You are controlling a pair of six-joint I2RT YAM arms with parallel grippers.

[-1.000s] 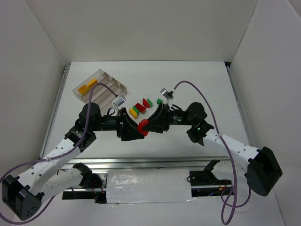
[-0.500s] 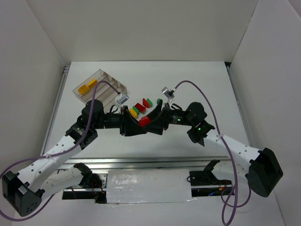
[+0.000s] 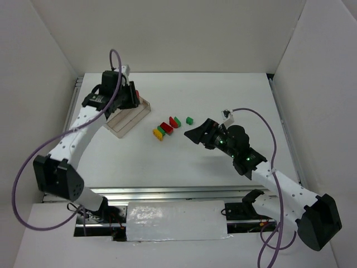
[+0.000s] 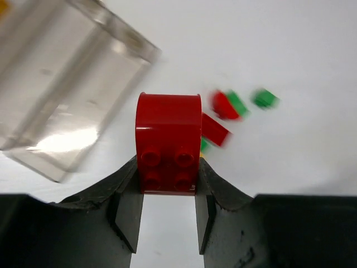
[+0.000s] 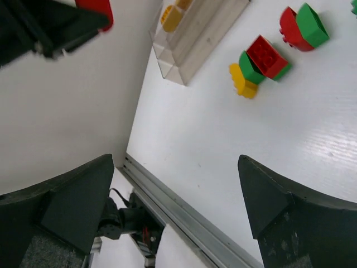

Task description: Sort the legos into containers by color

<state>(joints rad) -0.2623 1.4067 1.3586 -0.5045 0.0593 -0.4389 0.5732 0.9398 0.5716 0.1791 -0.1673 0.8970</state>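
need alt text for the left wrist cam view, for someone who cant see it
The left gripper pinches a round-topped red lego between its two black fingers, above a white table. The clear tray sits at upper left, and blurred red and green legos lie scattered at right.

Red lego brick [image 4: 168,142]: smooth glossy plastic.
Three-compartment tray [image 4: 67,95]: clear greyish plastic, shiny.
Tabletop [image 4: 312,50]: white, matt, faintly grained.
Left tool [image 4: 167,167]: matt black plastic.
Rail [image 5: 184,218], tabletop's 6 o'clock edge: dull grey metal.
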